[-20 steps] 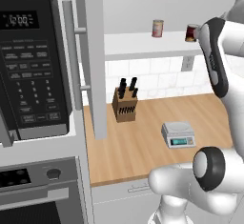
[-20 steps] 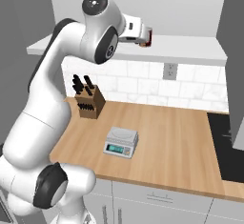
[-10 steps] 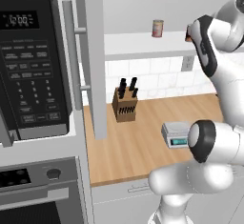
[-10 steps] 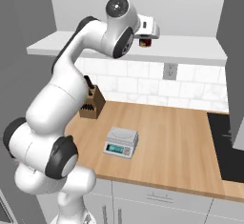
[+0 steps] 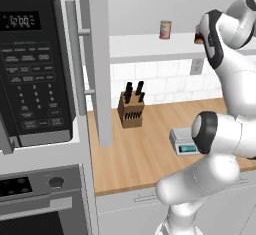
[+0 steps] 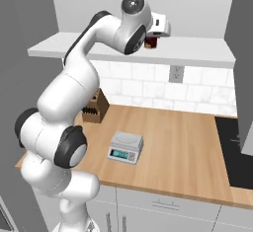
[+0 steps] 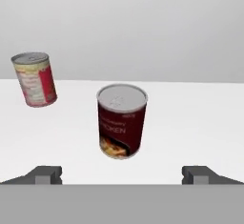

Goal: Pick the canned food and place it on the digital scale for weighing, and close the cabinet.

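Note:
The canned food (image 7: 121, 122), dark red with a picture label, stands upright on the white shelf (image 7: 190, 123) inside the open cabinet. It sits straight ahead of my gripper (image 7: 122, 175). The gripper is open, its fingertips (image 7: 47, 174) set wider than the can and short of it, holding nothing. In the right base view the can (image 6: 151, 43) peeks out beside my hand at the shelf. The digital scale (image 6: 126, 146) rests on the wooden counter below, partly hidden by my elbow in the left base view (image 5: 180, 140). The cabinet door (image 5: 97, 59) stands open.
A second can with a red and yellowish label (image 7: 34, 79) stands on the shelf to the left (image 5: 165, 29). A knife block (image 5: 131, 107) sits on the counter by the wall. The black microwave (image 5: 35, 69) hangs at left, and a dark cooktop (image 6: 237, 152) lies at right.
The arm has swung and its elbow has risen higher, in front of the scale in the left base view. The hand stays at the shelf, a little further right and higher.

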